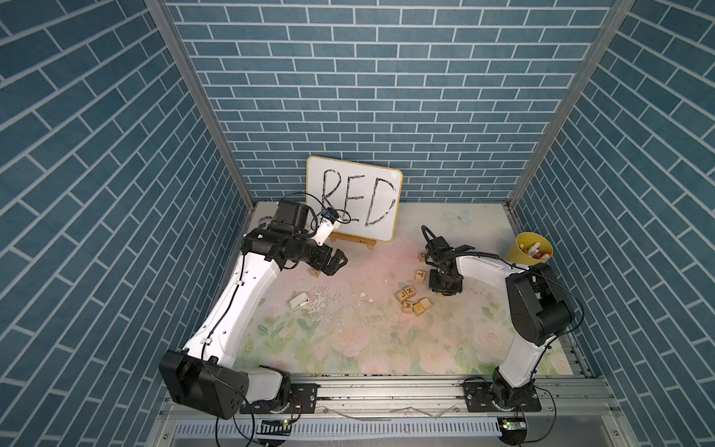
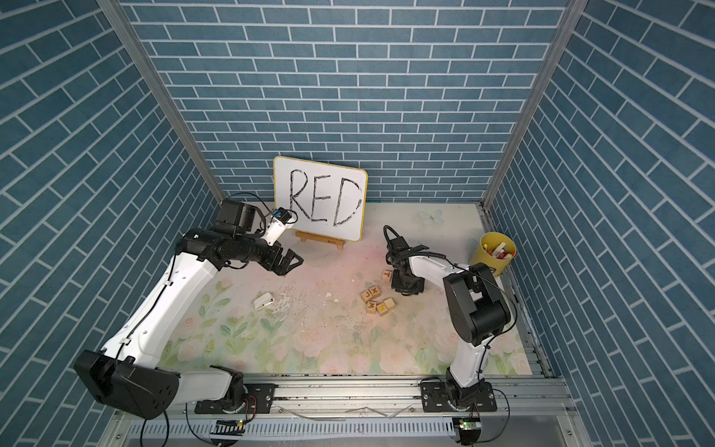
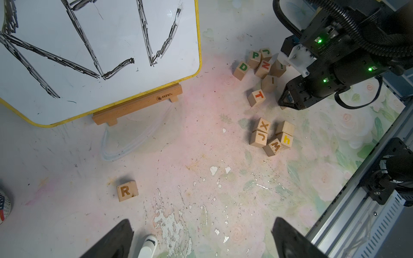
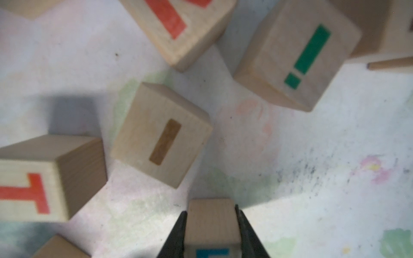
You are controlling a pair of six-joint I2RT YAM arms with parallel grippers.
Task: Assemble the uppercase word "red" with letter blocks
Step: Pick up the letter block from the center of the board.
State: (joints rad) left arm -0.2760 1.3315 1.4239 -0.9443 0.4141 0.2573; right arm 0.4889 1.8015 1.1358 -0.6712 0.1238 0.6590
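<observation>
Clamped between jaws of right gripper sat blue-lettered block, letter cut off. Left gripper jaws stood wide apart, empty. R block lay alone; D block sat at far cluster. Word unassembled; E unidentified.

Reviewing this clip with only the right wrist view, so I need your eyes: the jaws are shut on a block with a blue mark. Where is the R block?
Observer: The R block lies alone, face up on the mat in front of the whiteboard, away from the other blocks.
Operator: So the block in the right gripper isn't R. And the D?
Observer: The D block rests on the mat beside the P block, ungripped.
Operator: And the left gripper?
Observer: The left gripper is open, holding nothing, above the mat.
</observation>
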